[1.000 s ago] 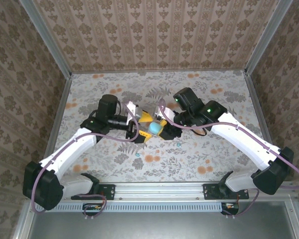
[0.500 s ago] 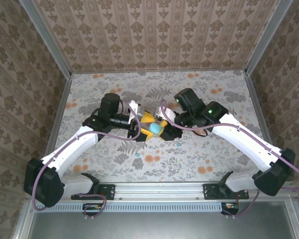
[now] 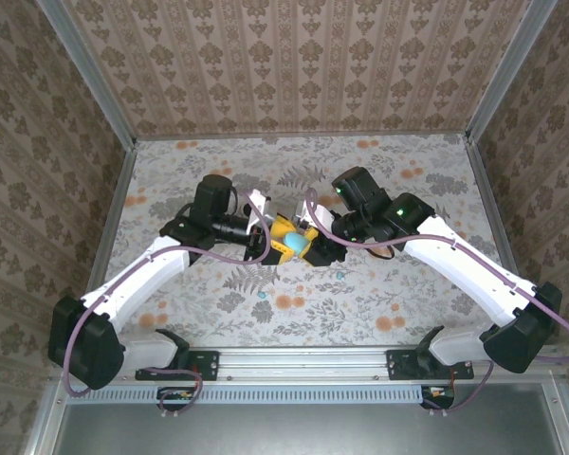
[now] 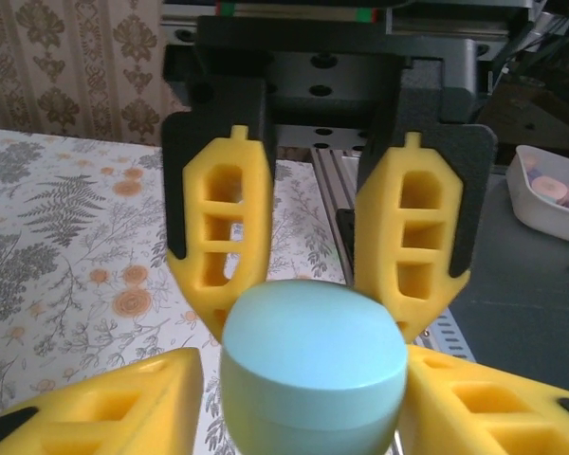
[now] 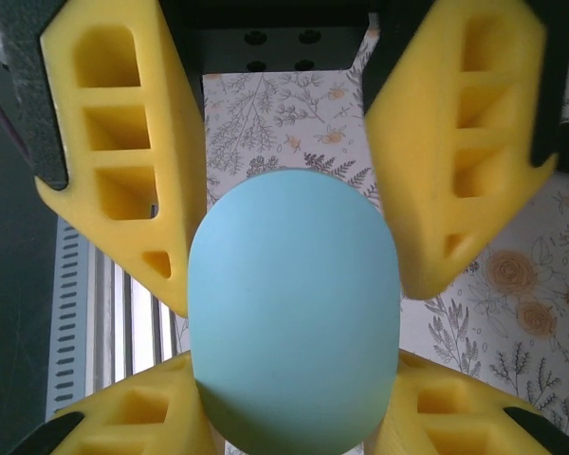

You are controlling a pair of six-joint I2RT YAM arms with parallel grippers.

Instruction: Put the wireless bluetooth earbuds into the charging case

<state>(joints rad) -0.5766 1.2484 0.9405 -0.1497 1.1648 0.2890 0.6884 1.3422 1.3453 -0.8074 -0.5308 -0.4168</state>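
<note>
Teal case (image 5: pixel 294 313) sits clamped in the right gripper (image 3: pixel 313 248); the left gripper (image 4: pixel 303 355) is closing from wide apart onto its other end, so opening the right one looks next.

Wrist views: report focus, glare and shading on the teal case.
Left wrist view: the charging case is sharp, with a broad soft highlight on its top and no hard glare. Right wrist view: it is evenly lit, darker toward its lower edge, and the table pattern behind it reads clearly. Top external view: diffuse light, no hard shadows.
</note>
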